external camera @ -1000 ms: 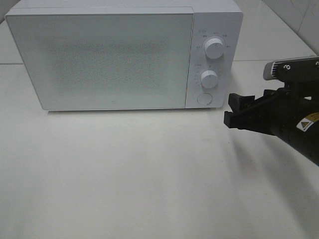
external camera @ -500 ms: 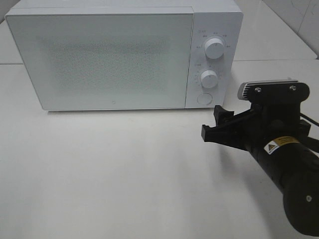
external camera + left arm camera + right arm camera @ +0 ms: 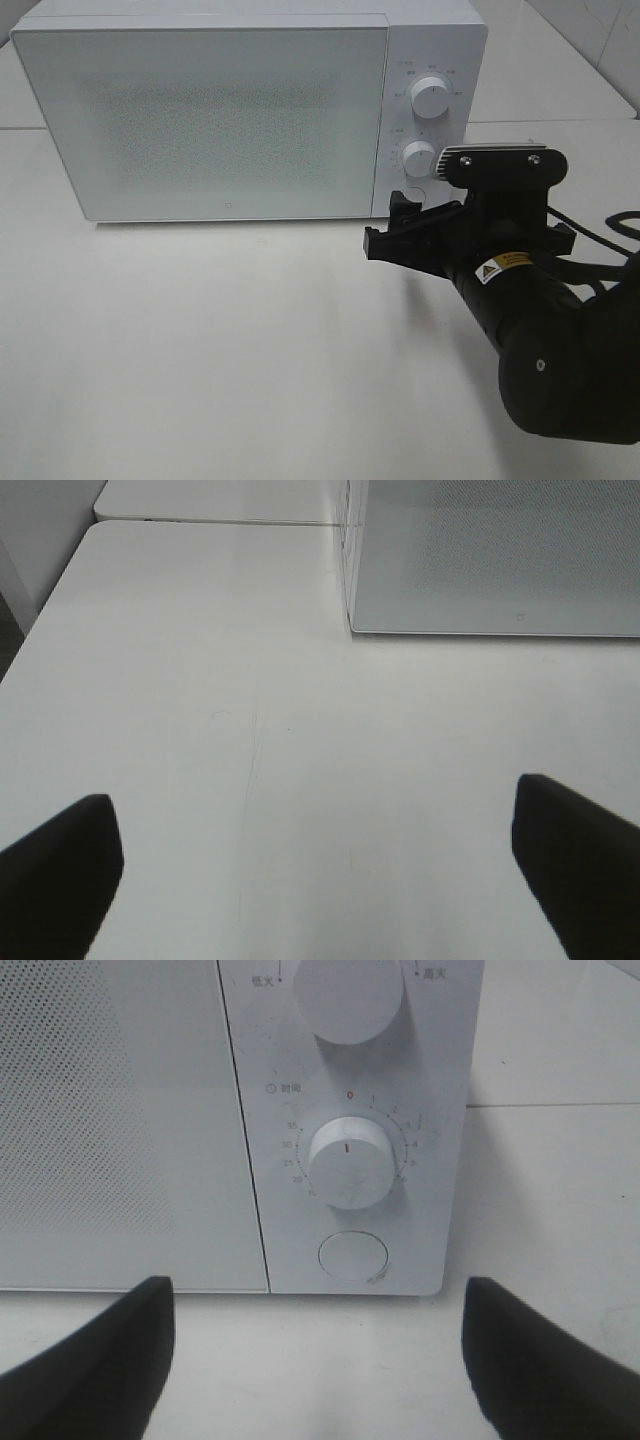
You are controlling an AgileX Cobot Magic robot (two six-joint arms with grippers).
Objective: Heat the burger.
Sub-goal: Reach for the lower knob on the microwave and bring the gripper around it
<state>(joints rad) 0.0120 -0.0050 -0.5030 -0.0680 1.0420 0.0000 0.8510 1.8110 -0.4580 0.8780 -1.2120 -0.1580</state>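
The burger is out of view. A white microwave (image 3: pixel 220 110) stands at the back of the table with its door closed. My right gripper (image 3: pixel 390 225) hovers just in front of the control panel's lower part, open, nothing between its fingers. Seen from the right wrist, the right gripper (image 3: pixel 318 1360) faces the timer knob (image 3: pixel 348 1160) and the round door button (image 3: pixel 352 1257). My left gripper (image 3: pixel 318 870) is open and empty over bare table, near the microwave's (image 3: pixel 500 560) front left corner. The high view does not show the left arm.
An upper knob (image 3: pixel 430 97) sits above the timer knob (image 3: pixel 420 158) on the panel. White tabletop (image 3: pixel 200 350) spreads in front of the microwave. A black cable (image 3: pixel 600 225) trails behind the right arm. The table edge (image 3: pixel 45 630) runs beside the left gripper.
The right arm has swung left and in toward the microwave's control panel, from the table's right edge. Its fingers stand about as far apart as before. The left gripper shows no earlier frame.
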